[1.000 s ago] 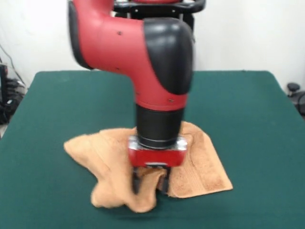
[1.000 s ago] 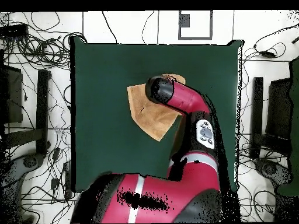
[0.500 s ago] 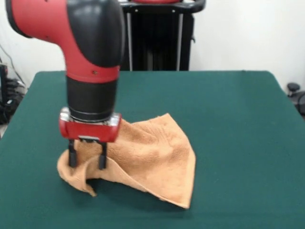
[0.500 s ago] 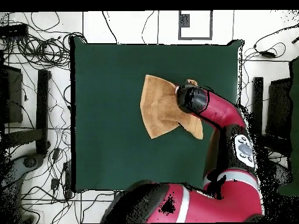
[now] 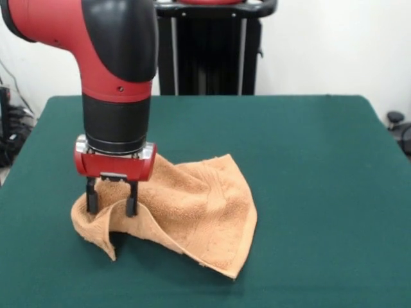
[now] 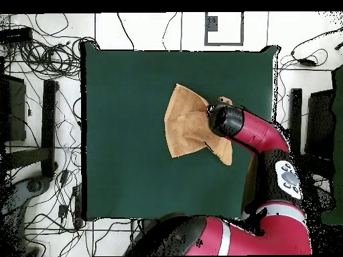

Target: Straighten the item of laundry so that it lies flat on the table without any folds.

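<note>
- We see the table [image 5: 321, 192], its dark green top far wider than anything lying on it, bare around the cloth on all sides.
- We see the arm [image 5: 115, 58], red and black, coming down over the left part of the front view; in the overhead view it reaches from the bottom right up to the cloth's right edge.
- We find the towel [image 5: 199, 212], orange-tan terry, left of the table's middle in the front view. It is not flat: its left end is raised and draped in a fold, while the rest slopes down to a corner on the felt nearest the camera. A ribbed band runs near its right edge.
- We see the gripper [image 5: 111, 204] at that raised left end, its two dark fingers [image 5: 92, 196] fully apart with a ridge of towel between them.
</note>
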